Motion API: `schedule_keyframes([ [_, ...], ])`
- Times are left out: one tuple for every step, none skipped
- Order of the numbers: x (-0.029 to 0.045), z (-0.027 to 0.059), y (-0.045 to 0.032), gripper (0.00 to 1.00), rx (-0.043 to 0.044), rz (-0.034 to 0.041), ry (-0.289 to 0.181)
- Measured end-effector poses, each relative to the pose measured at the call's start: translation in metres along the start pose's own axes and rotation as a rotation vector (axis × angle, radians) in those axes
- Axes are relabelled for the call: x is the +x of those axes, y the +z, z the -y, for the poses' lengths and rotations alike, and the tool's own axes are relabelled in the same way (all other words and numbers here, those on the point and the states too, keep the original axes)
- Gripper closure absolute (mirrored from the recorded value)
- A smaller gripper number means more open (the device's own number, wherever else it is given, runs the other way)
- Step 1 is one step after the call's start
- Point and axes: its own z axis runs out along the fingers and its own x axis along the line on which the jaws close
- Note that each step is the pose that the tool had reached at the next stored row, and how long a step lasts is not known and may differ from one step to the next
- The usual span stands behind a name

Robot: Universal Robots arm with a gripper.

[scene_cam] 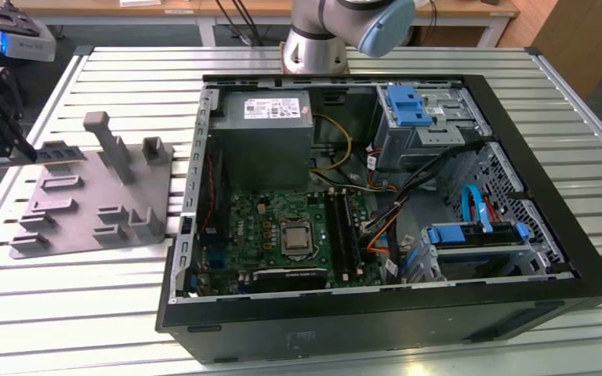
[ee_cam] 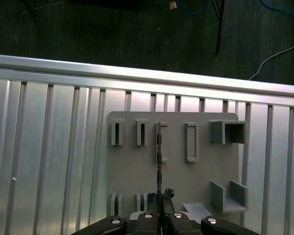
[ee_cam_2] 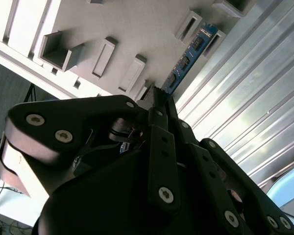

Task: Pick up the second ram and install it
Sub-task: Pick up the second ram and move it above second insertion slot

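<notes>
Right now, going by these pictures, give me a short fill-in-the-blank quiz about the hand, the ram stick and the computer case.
1. The hand holds the second ram by its ____.
2. The grey fixture plate lies on the exterior view's ____ of the computer case.
3. The drive latches inside the case are coloured ____.
Missing words: middle; left; blue.
</notes>
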Motion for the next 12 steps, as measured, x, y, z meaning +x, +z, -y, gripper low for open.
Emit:
schedule_keyframes([
  [-0.0001, 0.0, -0.0006, 0.86, 0.0, 0.0, 0.0],
  [-0.0001, 0.0, -0.0012, 0.86, -0.0001, -0.0001, 0.0],
  [-0.0002, 0.0, -0.0017, 0.86, 0.0, -0.0001, 0.0],
  [-0.0002, -0.0001, -0.0022, 0.86, 0.0, -0.0001, 0.0],
  [-0.0003, -0.0001, -0.0026, 0.86, 0.0, 0.0, 0.0],
  [-0.0003, -0.0001, -0.0029, 0.86, 0.0001, 0.0, 0.0],
  [-0.0003, -0.0001, -0.0035, 0.86, -0.0001, -0.0001, 0.0],
  [-0.0004, -0.0001, -0.004, 0.86, 0.0, -0.0001, 0.0],
  [-0.0004, -0.0001, -0.0045, 0.86, 0.0, -0.0001, 0.0],
  [-0.0005, -0.0001, -0.0052, 0.86, -0.0001, -0.0001, 0.0],
  [-0.0006, -0.0002, -0.0059, 0.86, -0.0001, -0.0001, 0.0],
  [-0.0006, -0.0002, -0.0065, 0.86, 0.0, 0.0, 0.0],
])
